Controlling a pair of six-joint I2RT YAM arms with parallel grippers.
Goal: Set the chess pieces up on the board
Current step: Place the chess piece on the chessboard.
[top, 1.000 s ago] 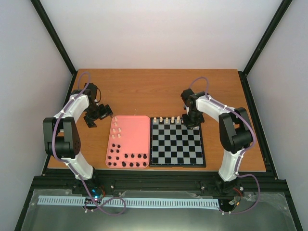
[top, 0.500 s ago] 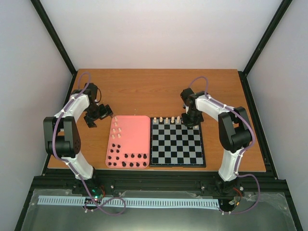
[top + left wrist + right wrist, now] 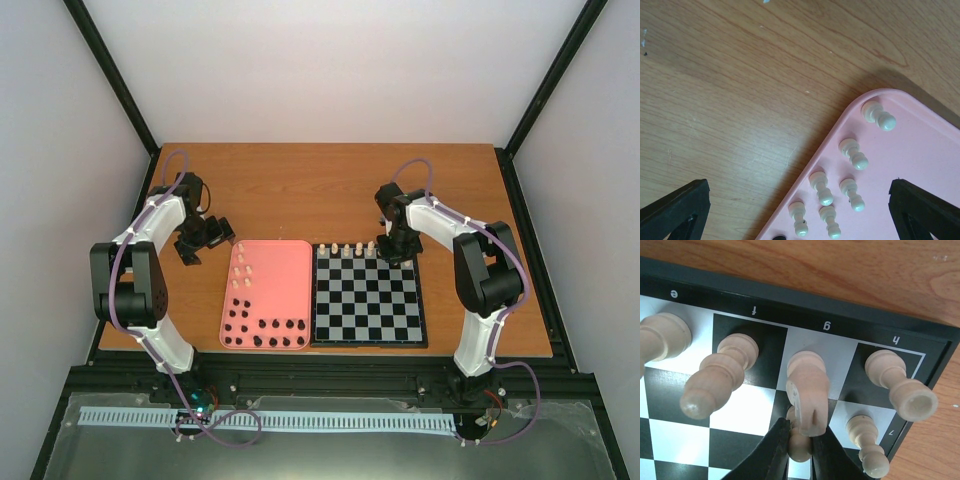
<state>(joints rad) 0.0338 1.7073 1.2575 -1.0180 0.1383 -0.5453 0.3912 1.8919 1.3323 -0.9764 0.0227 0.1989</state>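
When read from the left of the overhead view: left gripper [image 3: 207, 240] at about 10 o'clock of the pink tray [image 3: 290, 262], over the bare wooden table [image 3: 300, 190], jaws spread wide and holding nothing. In its wrist view, black fingers [image 3: 677, 210] at 7 and 5 o'clock of the frame, well apart, with the tray's rounded corner between them.

Inside that corner, six loose pawns [image 3: 853, 153], cream, upright, near one another in a slanting cluster by the tray's 9 o'clock wall. Toward the tray's 6 o'clock edge, black pieces [image 3: 272, 340] gathered in rows, too small from above to tell kinds.

Just beside the tray at its 3 o'clock side, the board [image 3: 366, 320], lying flat. Along its 12 o'clock row, cream pieces [image 3: 347, 248] standing in line.

At the board's 1 o'clock corner, right gripper [image 3: 398, 254], pointing down. In its wrist view, on the rim squares lettered f, g and h: bishop [image 3: 720, 375], knight [image 3: 807, 390] and rook [image 3: 900, 382], all cream and upright. At 5 o'clock of the knight, on the h file one square in from the rook, a second pawn [image 3: 867, 445] standing free. At 6 o'clock of the knight, dark fingers [image 3: 765, 455] closed on the pinched pawn [image 3: 799, 446], cream, on the g file just beside the knight. Base hidden by knight and fingers, so likely resting on its square, though cannot tell for sure.
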